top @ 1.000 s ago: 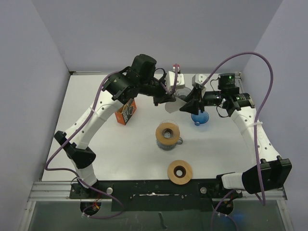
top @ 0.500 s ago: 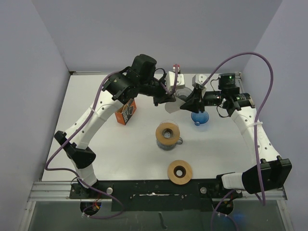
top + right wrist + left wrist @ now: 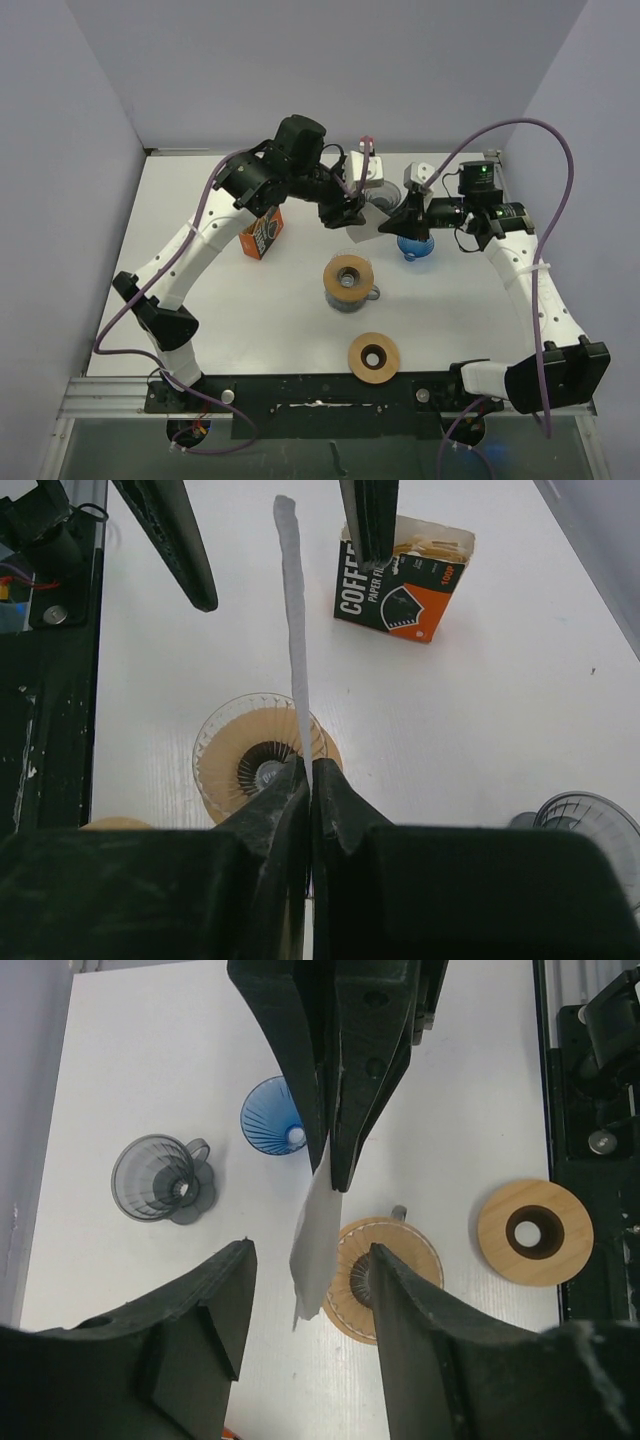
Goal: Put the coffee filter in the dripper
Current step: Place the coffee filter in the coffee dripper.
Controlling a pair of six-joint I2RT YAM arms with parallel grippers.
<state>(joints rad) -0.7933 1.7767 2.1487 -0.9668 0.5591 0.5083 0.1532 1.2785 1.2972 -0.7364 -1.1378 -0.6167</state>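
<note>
A white paper coffee filter [image 3: 292, 630] hangs edge-on, pinched at its rim in my right gripper [image 3: 311, 776], which is shut on it. From above, the filter [image 3: 366, 232] hangs in the air between both grippers, behind the clear dripper with a wooden collar [image 3: 348, 279]. My left gripper [image 3: 310, 1250] is open, with its fingers on either side of the filter [image 3: 318, 1228] and not touching it. The dripper [image 3: 388, 1280] stands on the table below. My left gripper [image 3: 346, 211] and right gripper [image 3: 388, 225] face each other.
A blue dripper [image 3: 416, 244] stands under the right wrist. A grey dripper [image 3: 155, 1176] stands at the back. An orange and black filter box [image 3: 262, 232] is at the left. A loose wooden ring [image 3: 374, 357] lies near the front edge.
My right gripper has shut on the filter, and my left gripper has opened. The left arm has hardly moved.
</note>
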